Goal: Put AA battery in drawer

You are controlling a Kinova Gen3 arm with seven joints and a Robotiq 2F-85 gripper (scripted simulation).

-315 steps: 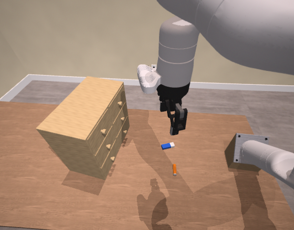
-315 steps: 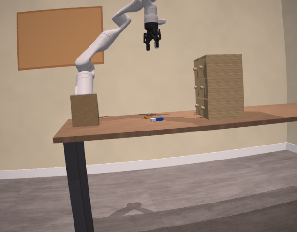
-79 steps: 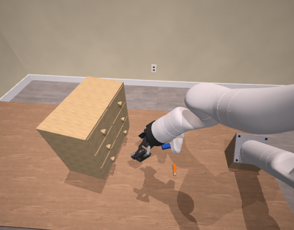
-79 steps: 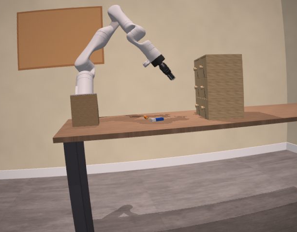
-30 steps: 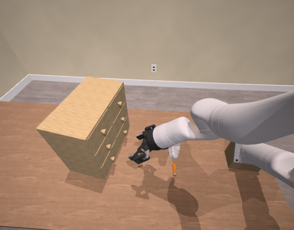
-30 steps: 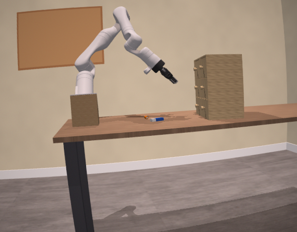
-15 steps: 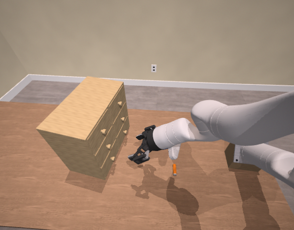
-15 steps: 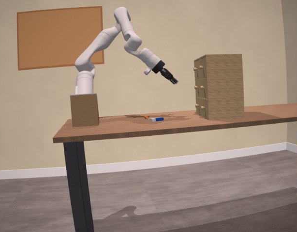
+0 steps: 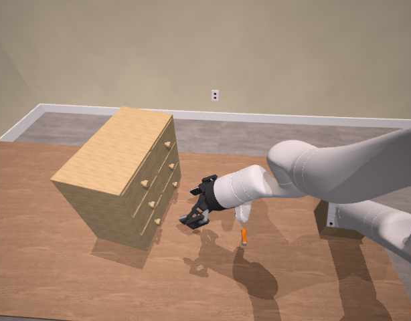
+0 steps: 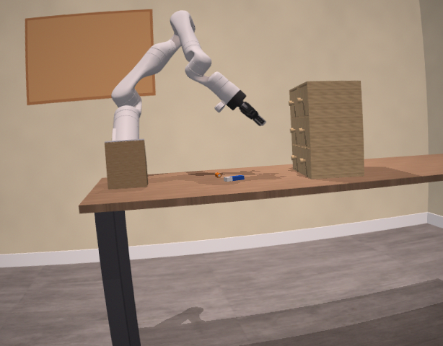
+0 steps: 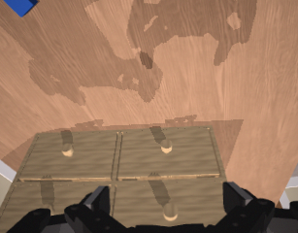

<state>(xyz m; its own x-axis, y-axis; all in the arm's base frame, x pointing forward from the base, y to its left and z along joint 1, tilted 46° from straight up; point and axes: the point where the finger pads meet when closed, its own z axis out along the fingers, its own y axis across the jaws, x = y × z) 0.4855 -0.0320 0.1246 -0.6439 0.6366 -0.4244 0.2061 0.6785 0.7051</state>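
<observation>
The small chest (image 9: 112, 148) (image 10: 335, 130) stands upright, its drawer fronts towards the arm; all drawers look pushed in. The left middle drawer's knob (image 9: 151, 204) (image 11: 170, 212) is in the column nearer the top camera. The wrist view shows the chest upside down, with the bottom row above the middle row. The orange AA battery (image 9: 243, 236) (image 10: 218, 174) lies on the table (image 9: 129, 286) (image 10: 169, 193), away from the fingers. My gripper (image 9: 187, 204) (image 10: 262, 122) (image 11: 165, 196) is open and empty, above the table, a short way before the drawer fronts and tilted down towards them.
A blue and white block (image 10: 238, 177) (image 11: 22, 6) lies near the battery; the arm hides it in the top view. Other knobs (image 9: 144, 183) (image 9: 157, 221) stick out above and below the middle left one. The arm's base block (image 10: 126, 163) stands at the opposite end.
</observation>
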